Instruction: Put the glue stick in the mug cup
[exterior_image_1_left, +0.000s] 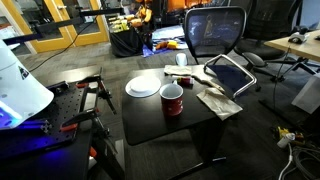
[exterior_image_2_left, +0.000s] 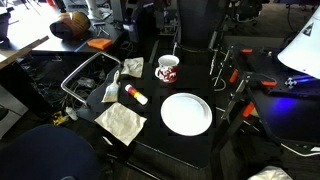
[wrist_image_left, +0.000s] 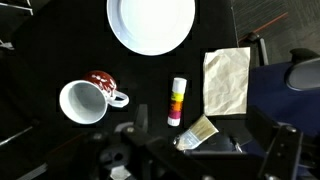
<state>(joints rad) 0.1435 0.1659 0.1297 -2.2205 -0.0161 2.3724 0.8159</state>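
The glue stick (wrist_image_left: 177, 101) is white with orange and pink bands. It lies flat on the black table between the red mug and a paper napkin, and also shows in an exterior view (exterior_image_2_left: 135, 95). The red mug (wrist_image_left: 82, 100) stands upright with its white inside showing, and it is in both exterior views (exterior_image_1_left: 172, 100) (exterior_image_2_left: 167, 68). In the wrist view my gripper (wrist_image_left: 198, 152) is high above the table with its dark fingers spread at the bottom edge, open and empty, over the brush. I cannot make the gripper out in the exterior views.
A white round plate (wrist_image_left: 151, 22) (exterior_image_2_left: 187, 113) (exterior_image_1_left: 143, 86) lies next to the mug. A crumpled napkin (wrist_image_left: 227, 80) (exterior_image_2_left: 120, 122) and a paintbrush (wrist_image_left: 195, 133) lie near the glue stick. A bent metal bar sits at the table edge. An office chair (exterior_image_1_left: 215, 35) stands behind.
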